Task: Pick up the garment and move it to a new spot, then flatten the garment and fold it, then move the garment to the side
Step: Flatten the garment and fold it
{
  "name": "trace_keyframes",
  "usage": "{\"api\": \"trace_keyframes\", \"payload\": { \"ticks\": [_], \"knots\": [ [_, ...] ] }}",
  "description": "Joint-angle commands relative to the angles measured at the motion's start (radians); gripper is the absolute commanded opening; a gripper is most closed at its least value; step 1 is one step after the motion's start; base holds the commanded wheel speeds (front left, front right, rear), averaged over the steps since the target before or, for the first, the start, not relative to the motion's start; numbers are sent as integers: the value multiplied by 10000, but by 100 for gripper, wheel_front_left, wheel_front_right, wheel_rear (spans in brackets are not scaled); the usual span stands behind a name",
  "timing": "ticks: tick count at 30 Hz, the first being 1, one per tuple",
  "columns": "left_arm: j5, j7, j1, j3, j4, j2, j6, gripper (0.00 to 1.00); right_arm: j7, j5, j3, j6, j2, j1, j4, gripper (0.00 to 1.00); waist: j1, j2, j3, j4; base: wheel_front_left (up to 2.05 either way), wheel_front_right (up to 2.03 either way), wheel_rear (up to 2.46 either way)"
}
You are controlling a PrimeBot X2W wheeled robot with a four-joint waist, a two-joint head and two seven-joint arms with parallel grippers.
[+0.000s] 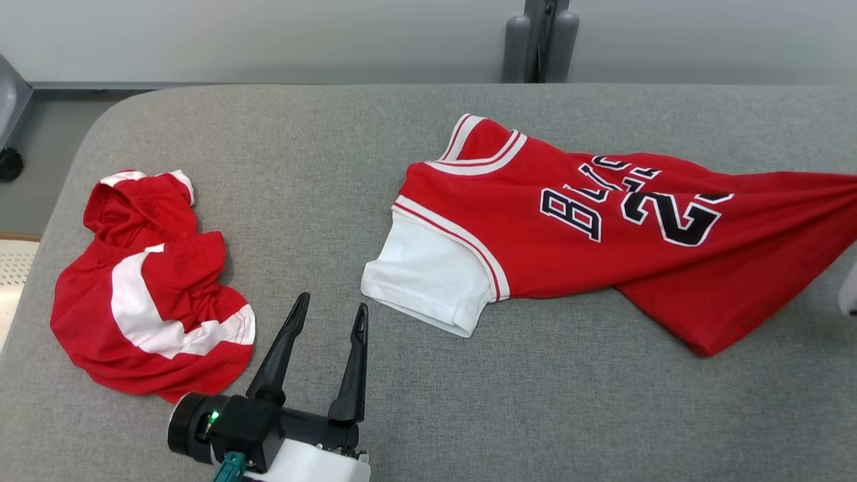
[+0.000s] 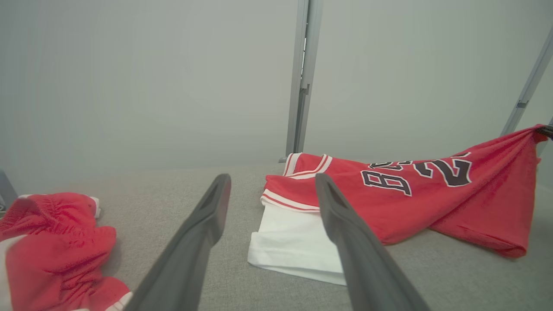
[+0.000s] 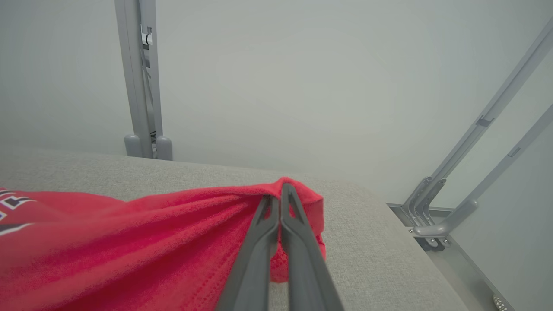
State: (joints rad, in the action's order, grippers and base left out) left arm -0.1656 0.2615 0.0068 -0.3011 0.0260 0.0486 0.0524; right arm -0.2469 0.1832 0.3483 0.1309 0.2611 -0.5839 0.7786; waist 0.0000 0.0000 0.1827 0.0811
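Note:
The garment (image 1: 602, 227) is a red jersey with black lettering and a white sleeve. It lies stretched across the grey table, with its hem pulled up toward the right edge of the head view. My right gripper (image 3: 278, 192) is shut on a bunched fold of that red hem (image 3: 302, 196), lifted a little off the table. In the left wrist view the jersey (image 2: 432, 198) rises to its upper right corner. My left gripper (image 1: 331, 314) stands open near the table's front, left of the white sleeve (image 1: 422, 278), with nothing between its fingers.
A crumpled pair of red and white shorts (image 1: 150, 288) lies at the table's left, close beside my left gripper. The grey padded table (image 1: 301, 167) has free room in the middle and front. A metal post (image 1: 539, 40) stands behind the far edge.

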Motion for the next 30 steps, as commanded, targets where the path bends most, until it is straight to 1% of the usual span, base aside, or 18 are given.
{"api": "trace_keyframes", "payload": {
  "ticks": [1,4,7,10,13,14,15,19,23,26,30],
  "knots": [
    [102,31,-279,-28,5,33,-84,100,-7,216,32,-2,103,-637,492,0,0,0,173,24,0,0,0],
    [165,31,-432,-130,-23,35,-152,100,-76,594,302,-4,226,-1427,1214,0,0,0,332,79,0,0,0],
    [209,31,-526,-187,-54,35,-203,100,-128,819,569,-4,241,-1883,1583,0,0,0,405,126,0,0,0],
    [293,31,-694,-241,-58,33,-267,100,-168,1275,1000,-2,366,-2361,1963,0,0,0,579,202,0,0,0],
    [333,31,-798,-304,-76,35,-326,100,-199,1801,1473,-2,360,-2688,2171,0,0,0,750,248,0,0,0],
    [346,31,-837,-330,-98,33,-334,100,-207,1971,1670,-4,363,-2743,2188,40,0,0,799,258,0,0,0],
    [351,31,-869,-358,-115,33,-360,100,-211,2107,1897,-4,319,-2763,2227,100,0,0,844,274,0,0,0],
    [316,31,-1024,-491,-169,35,-372,100,-211,2503,2511,-2,-39,-2651,1828,100,0,0,966,299,0,0,0],
    [238,31,-989,-584,-242,35,-284,100,-216,2673,2847,-2,-248,-2288,1418,100,0,0,897,189,0,0,0],
    [216,31,-839,-553,-303,35,-218,100,-215,2668,2636,-2,-661,-1922,940,100,0,0,716,8,0,0,0],
    [95,31,-742,-456,-402,35,-20,100,-216,2087,1972,-2,-1079,-1341,420,100,0,0,384,-262,0,0,0]
  ]
}}
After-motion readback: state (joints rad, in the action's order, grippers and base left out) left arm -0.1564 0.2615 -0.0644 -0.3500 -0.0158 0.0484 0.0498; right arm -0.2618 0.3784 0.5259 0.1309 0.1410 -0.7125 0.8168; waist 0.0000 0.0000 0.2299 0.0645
